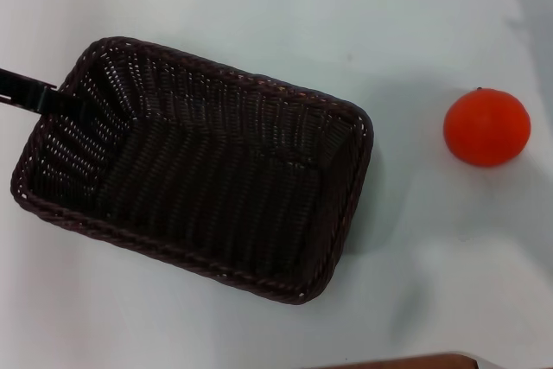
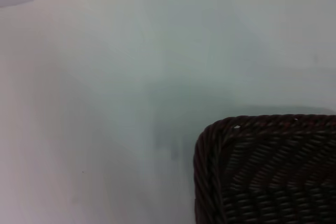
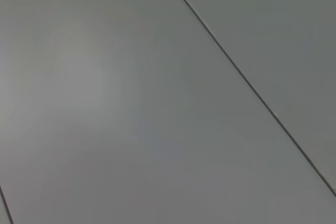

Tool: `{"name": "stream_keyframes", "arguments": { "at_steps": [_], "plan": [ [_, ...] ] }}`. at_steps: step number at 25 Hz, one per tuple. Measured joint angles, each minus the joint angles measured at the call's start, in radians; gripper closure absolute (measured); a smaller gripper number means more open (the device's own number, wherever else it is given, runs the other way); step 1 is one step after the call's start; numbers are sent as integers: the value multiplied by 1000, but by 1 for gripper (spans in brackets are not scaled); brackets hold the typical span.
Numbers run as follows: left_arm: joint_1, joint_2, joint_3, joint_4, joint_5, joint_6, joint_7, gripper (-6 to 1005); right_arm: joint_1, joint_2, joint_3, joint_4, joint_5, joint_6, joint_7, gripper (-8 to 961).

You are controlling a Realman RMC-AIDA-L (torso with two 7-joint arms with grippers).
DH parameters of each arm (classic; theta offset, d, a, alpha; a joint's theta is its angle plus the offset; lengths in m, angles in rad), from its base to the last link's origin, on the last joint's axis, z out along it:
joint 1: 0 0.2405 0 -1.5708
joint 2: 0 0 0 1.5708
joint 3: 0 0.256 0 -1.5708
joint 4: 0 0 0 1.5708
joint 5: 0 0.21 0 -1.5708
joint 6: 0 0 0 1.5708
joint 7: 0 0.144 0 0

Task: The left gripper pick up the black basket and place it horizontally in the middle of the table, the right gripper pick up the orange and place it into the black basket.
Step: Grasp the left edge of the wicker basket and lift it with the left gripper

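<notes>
Resting on the plain white bench point(image 1: 259, 15): one large rectangular dark wicker basket point(image 1: 199, 170), lying at a slant, empty. Left gripper point(image 1: 34, 92): a dark piece reaching the basket's left rim; whether its fingers are parted or closed cannot be told. One small round bright orange fruit point(image 1: 486, 127): on the bench, well apart to the basket's right. Right gripper: out of sight.
</notes>
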Motion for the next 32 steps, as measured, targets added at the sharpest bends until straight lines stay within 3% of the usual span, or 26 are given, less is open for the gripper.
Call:
{"name": "stream_keyframes", "arguments": {
  "at_steps": [7, 12, 15, 20, 26, 32],
  "plan": [
    [-3, 0, 2, -46, 45, -21, 0, 328, -5, 1, 7, 0, 0, 16, 1, 84],
    [2, -2, 3, -57, 52, -41, 3, 515, -5, 1, 10, 0, 0, 16, 1, 84],
    [5, -2, -10, -57, 52, -46, 0, 695, -5, 1, 11, 0, 0, 17, 1, 85],
    [8, -1, -23, -56, 46, -44, -2, 832, -7, 0, 20, 0, 0, 17, 1, 85],
    [9, 1, -45, -54, 25, -35, 2, 824, -6, 0, 24, 0, 0, 19, 1, 86],
    [15, 33, -188, -98, -136, -9, 19, 815, -6, 0, 28, 0, 0, 37, 1, 87]
  ]
}}
